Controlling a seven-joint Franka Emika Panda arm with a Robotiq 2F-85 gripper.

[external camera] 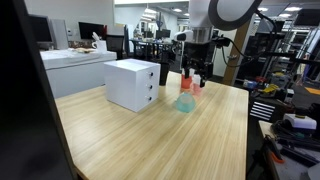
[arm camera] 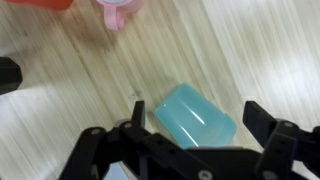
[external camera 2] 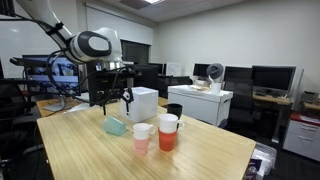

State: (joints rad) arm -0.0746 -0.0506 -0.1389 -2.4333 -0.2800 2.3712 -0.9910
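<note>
gripper (external camera 2: 112, 101), jaws wide and empty, hovering over teal cup (external camera 2: 116, 126) on table (external camera 2: 80, 150); approach stage, gripping it calls for lowering.

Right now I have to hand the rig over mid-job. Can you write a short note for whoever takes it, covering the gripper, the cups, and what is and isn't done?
Gripper: open and empty, hanging just above the teal cup, not touching it.
Teal cup: lying on its side on the wooden table, near the white box.
Pink cup and orange cup: upright, close together, apart from the teal cup.
Done: gripper lined up over the teal cup.
Left: no grip yet; the teal cup is not picked up.
</note>
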